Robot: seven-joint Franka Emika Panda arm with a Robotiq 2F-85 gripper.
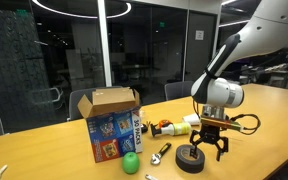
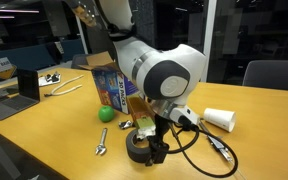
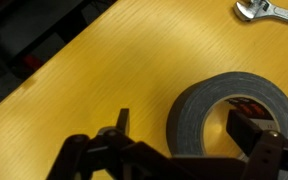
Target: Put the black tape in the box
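**Gripper down over the tape roll, jaws spread**

The gripper (image 3: pixel 184 132) is low over the table (image 1: pixel 44 155), jaws spread. In the wrist view one finger (image 3: pixel 249 130) sits in the hollow centre of the black tape (image 3: pixel 224 100). The other finger (image 3: pixel 122 124) stands outside the ring, apart from its outer wall. The jaws straddle one side of the roll and do not squeeze it. Whether the inner finger touches the roll, I cannot tell.

Both exterior views show the gripper (image 1: pixel 210 150) (image 2: pixel 150 146) right at the roll. The black tape (image 1: pixel 189 160) (image 2: pixel 134 156) lies flat on the wood, hole up.

A wrench (image 1: pixel 161 153) (image 2: pixel 101 149) lies near the tape, between it and a green ball (image 1: pixel 131 161) (image 2: pixel 106 113). The wrench head also shows at the top edge of the wrist view (image 3: pixel 269 10).

The box (image 1: pixel 109 128) (image 2: pixel 106 85) stands past the ball, well apart from the tape, top flaps up, blue printed sides showing. A white cup (image 2: pixel 219 120) lies on its side on the far side of the arm from the box.
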